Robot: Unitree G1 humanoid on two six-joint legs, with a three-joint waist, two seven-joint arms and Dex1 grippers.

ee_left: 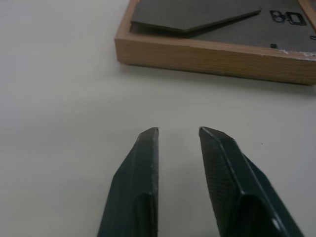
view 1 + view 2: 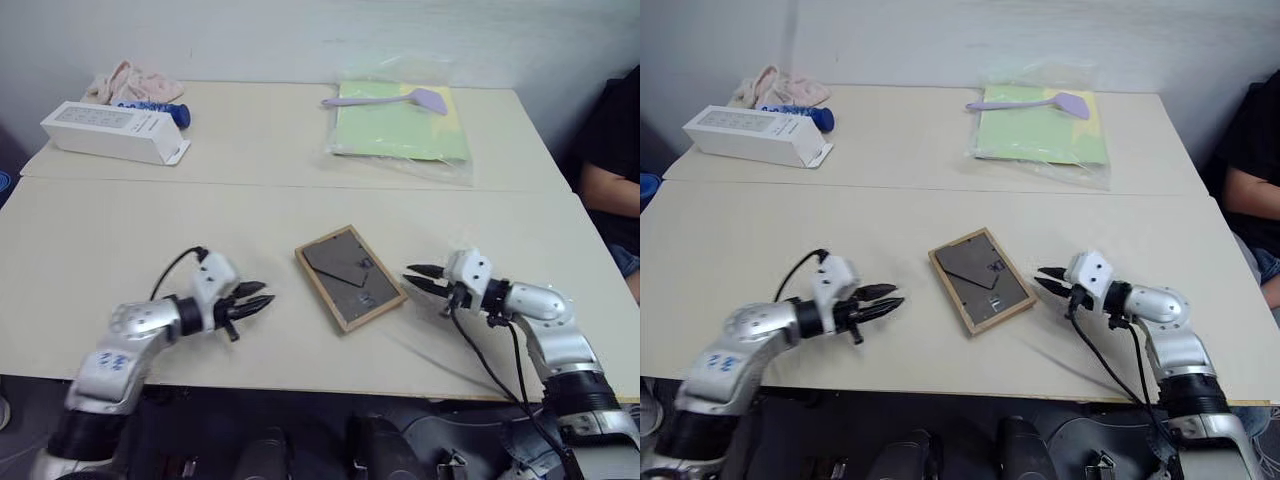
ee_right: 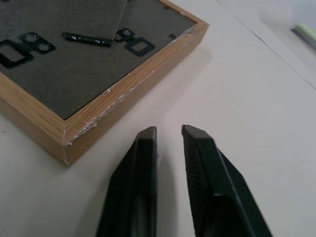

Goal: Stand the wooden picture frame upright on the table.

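The wooden picture frame (image 2: 350,278) lies flat, face down, on the near section of the table (image 2: 150,220); its dark grey back and folded easel stand face up. My left gripper (image 2: 268,294) hovers just left of it, pointing at its left edge (image 1: 212,54), fingers nearly together with nothing between them. From the other side my right gripper (image 2: 408,274) points at the frame's right corner (image 3: 69,133), a short gap away, also slightly open and empty. Neither touches the frame.
A long white box (image 2: 113,131), a blue object (image 2: 172,112) and a pink cloth (image 2: 130,80) sit at the far left. A green sheet in a plastic bag (image 2: 400,125) with a purple spatula (image 2: 390,99) lies at the far right. A person (image 2: 612,170) sits at the right edge.
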